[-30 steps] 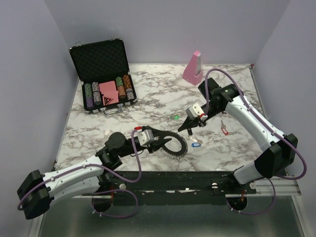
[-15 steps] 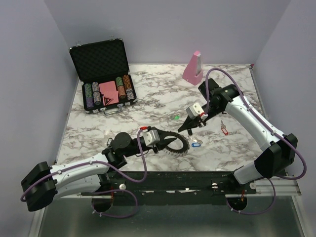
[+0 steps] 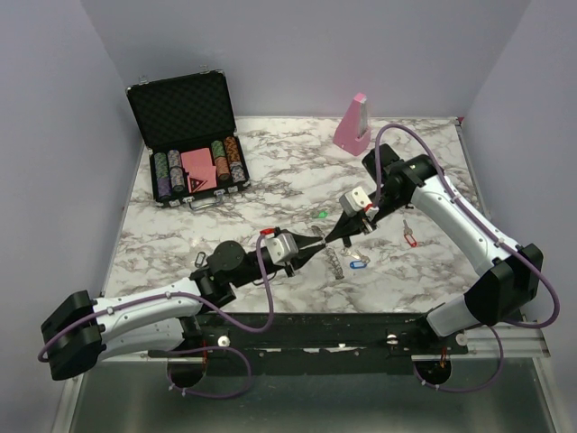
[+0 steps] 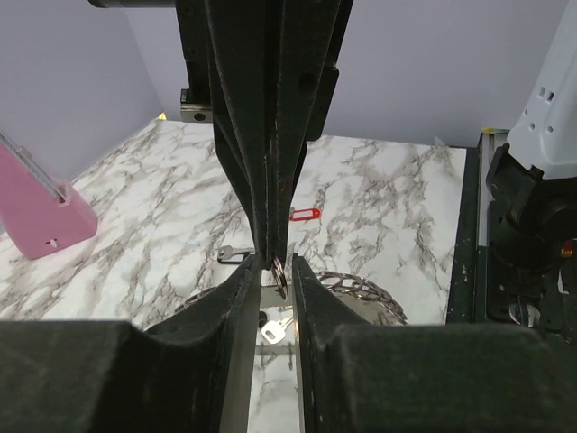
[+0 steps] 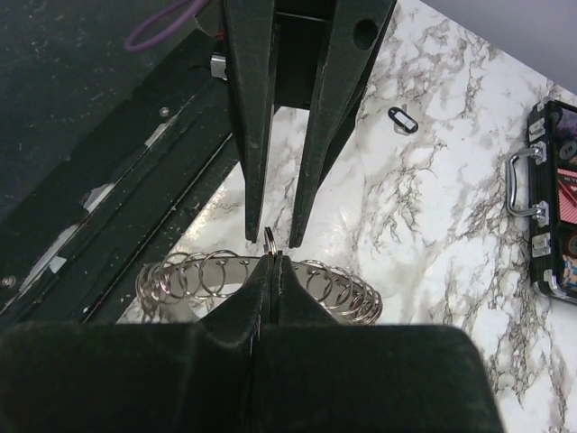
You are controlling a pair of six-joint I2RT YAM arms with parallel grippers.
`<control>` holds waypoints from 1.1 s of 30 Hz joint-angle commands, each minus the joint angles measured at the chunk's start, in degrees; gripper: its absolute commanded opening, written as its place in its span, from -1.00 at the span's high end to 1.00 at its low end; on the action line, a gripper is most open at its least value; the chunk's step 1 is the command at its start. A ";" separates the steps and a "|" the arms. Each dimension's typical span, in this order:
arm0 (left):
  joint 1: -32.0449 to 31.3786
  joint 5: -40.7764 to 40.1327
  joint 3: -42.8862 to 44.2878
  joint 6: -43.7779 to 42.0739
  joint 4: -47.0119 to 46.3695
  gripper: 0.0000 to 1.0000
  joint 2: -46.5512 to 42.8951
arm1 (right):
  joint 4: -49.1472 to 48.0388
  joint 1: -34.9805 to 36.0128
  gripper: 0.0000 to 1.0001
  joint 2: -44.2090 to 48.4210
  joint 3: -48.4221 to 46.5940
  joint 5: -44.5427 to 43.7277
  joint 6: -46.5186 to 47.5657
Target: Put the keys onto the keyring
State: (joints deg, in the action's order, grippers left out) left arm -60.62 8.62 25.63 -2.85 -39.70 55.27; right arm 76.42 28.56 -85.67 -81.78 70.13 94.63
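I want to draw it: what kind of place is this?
Probably a robot test booth: two robot arms bolted to a marble-look table, plain lilac walls close around, and props like a poker chip case.

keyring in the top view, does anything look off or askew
The keyring looks tipped up on edge rather than flat on the table, right where the left gripper meets the right gripper. Nothing looks spilled or damaged.

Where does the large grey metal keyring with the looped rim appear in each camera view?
Top external: the large grey looped metal keyring stands edge-on, just below centre.
Left wrist: lower centre-right.
Right wrist: lower left of centre.
Shared landmark: white marble table.
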 commanded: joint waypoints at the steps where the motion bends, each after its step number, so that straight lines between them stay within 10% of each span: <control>1: -0.73 -1.50 1.44 -1.19 2.00 0.45 0.72 | 3.30 0.45 0.99 0.50 0.13 3.61 -1.29; 12: -0.99 -2.38 1.79 -1.10 4.46 0.44 0.02 | 2.42 0.45 0.99 0.50 0.22 3.88 -2.87; 27: -1.25 -4.13 4.52 0.04 8.58 1.00 1.25 | 1.45 0.45 0.99 0.94 1.44 4.75 -4.45; 33: -1.08 -5.02 5.13 -2.15 13.33 1.00 -1.30 | 0.84 0.45 0.61 1.64 3.64 5.02 -6.65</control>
State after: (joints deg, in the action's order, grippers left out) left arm -61.65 5.96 28.69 -3.25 -29.39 55.92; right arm 76.38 28.45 -85.67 -79.85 70.81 89.89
